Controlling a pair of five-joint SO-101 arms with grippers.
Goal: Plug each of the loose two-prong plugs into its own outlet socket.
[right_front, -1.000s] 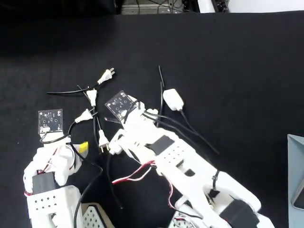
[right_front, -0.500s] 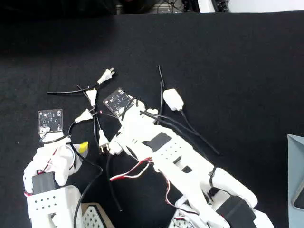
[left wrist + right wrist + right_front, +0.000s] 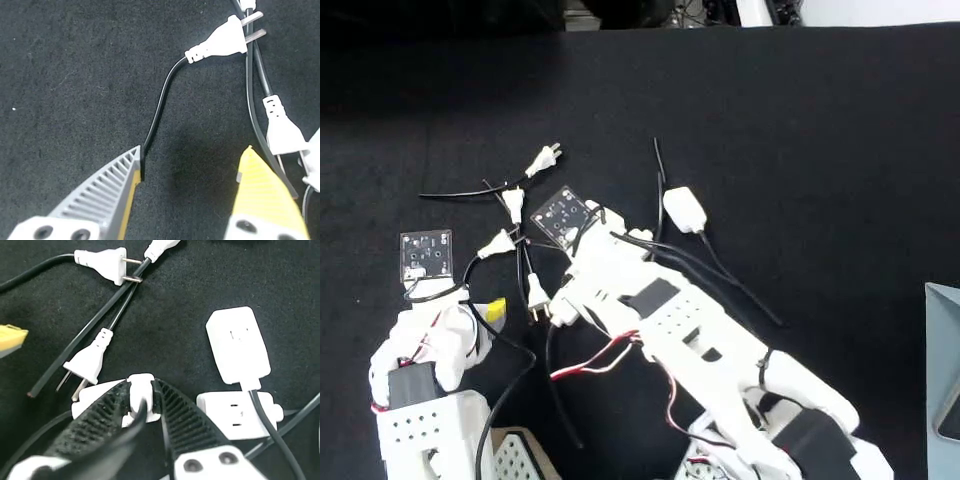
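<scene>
Left end effector (image 3: 193,148) is released: grey and yellow fingers (image 3: 260,190) spread wide, low over the black counter (image 3: 75,75). Plug 1 (image 3: 281,132) lies just beside the yellow finger, between it and the right arm, with its cord end pointing away from the arms.

Right end effector (image 3: 141,385) is clenched on a small white plug body — the held plug (image 3: 141,396) — with a black cord trailing back between the black fingers. A white block (image 3: 92,396) sits right under it; I cannot tell what it is.

On the other side of the right end effector from plug 1, the near outlet socket (image 3: 235,412) lies flat with its slots up. The far outlet socket (image 3: 239,345) is just beyond it, crosswise to it. The far socket's cord (image 3: 262,412) runs over the near one.

Further out is plug 2 (image 3: 222,40), on its side, prongs lying across two black cords. Its own thin cord curves back toward the grey fingertip.

Beyond that is plug 3 (image 3: 513,203), in the cord tangle. Plug 4 (image 3: 545,158) is farthest out, prongs pointing away from the arms, apart from both end effectors.
</scene>
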